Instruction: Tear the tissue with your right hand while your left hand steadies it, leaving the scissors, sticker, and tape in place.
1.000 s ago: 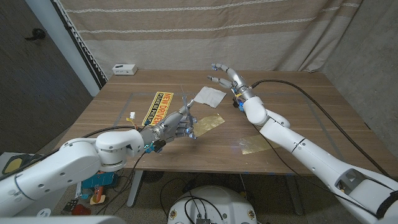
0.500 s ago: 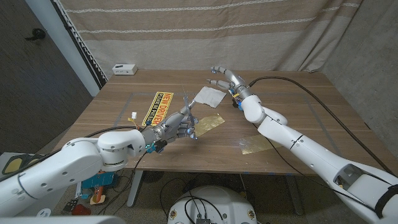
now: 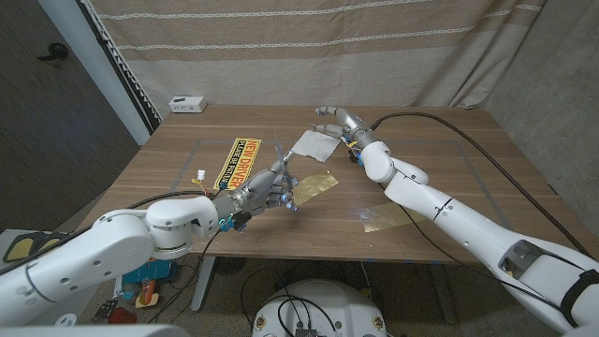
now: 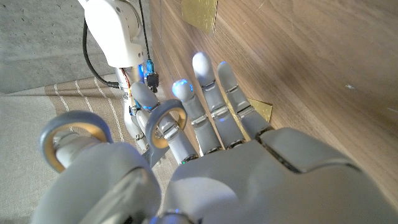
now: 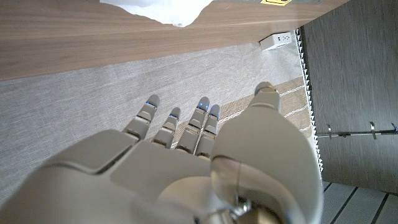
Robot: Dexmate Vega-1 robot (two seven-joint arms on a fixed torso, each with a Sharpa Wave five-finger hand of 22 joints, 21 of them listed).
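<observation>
Tissue [image 3: 314, 145] lies flat on the table [image 3: 449, 159], just below the right hand's [image 3: 335, 120] fingertips, not touched. Right hand hovers, fingers loosely spread, holding nothing. Left hand [image 3: 269, 185] raised, fingers extended and close together (holding scissors), tissue well beyond their tips. Yellow sticker [image 3: 236, 162] beside the left fingers.

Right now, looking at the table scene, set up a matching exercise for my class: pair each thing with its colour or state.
Things:
1. tissue
2. sticker
3. right hand
4. small box

Descriptions:
A. yellow with black lettering
B. white, at the table's far left corner
C. white, lying on the wood
D. fingers apart, holding nothing

Pairs: 1-C, 2-A, 3-D, 4-B
</observation>
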